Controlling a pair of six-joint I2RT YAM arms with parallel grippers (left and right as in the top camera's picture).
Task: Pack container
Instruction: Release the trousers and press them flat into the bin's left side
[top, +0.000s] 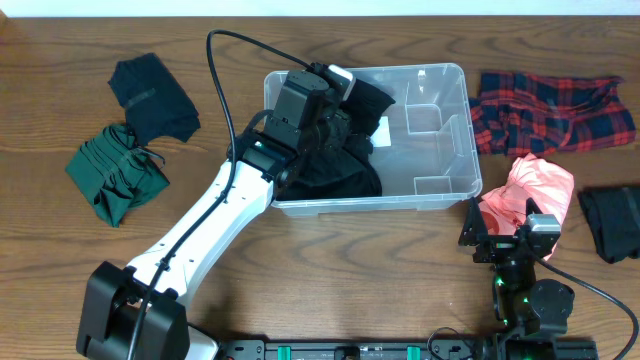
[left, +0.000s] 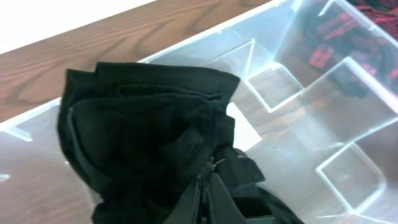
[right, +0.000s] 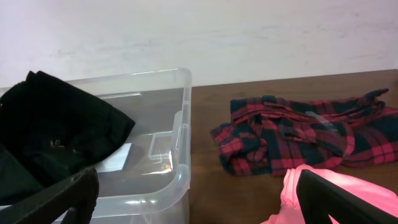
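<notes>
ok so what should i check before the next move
1. Grip: left gripper shut on the black garment: ok.
2. Black garment fully below the rim of the container: not ok, it is bunched up above the rim.
3. Container's right half free for more: ok.
4. Jaws of the right gripper open: ok.
5. The pink garment lies loose right in front of the right gripper: ok.
</notes>
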